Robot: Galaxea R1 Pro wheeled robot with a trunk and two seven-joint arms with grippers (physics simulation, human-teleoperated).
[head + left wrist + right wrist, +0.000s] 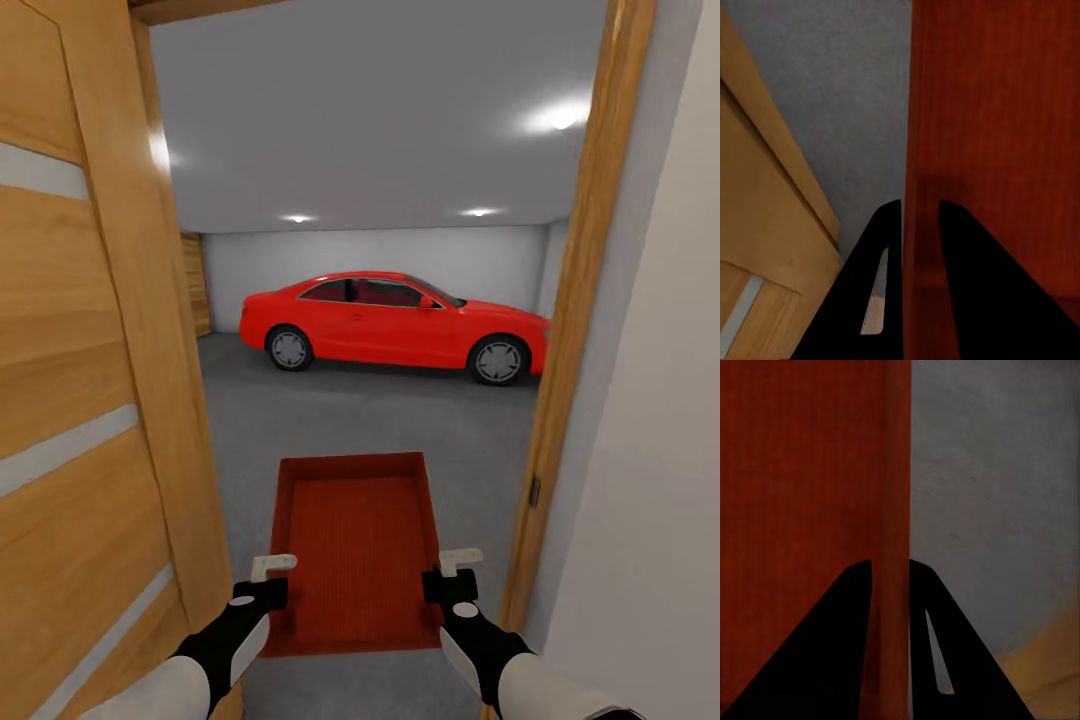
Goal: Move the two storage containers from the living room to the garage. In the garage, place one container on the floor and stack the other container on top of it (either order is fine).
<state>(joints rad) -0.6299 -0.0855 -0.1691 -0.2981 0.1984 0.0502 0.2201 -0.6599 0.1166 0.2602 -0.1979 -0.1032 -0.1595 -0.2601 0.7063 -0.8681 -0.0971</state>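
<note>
One storage container [358, 545], red-orange, held level between both arms in the doorway, over the garage's grey concrete floor [330, 420]. Left gripper [272, 566] clamped on its left wall; right gripper [460, 558] clamped on its right wall. Wrist views: each wall sits between two black fingers [881, 300] [937, 660]. Container's side walls partly hidden behind the grippers. Red car [395, 325] parked ahead, nose cut off by the wooden door frame [575, 320]. Wooden door [90, 400] at left.
</note>
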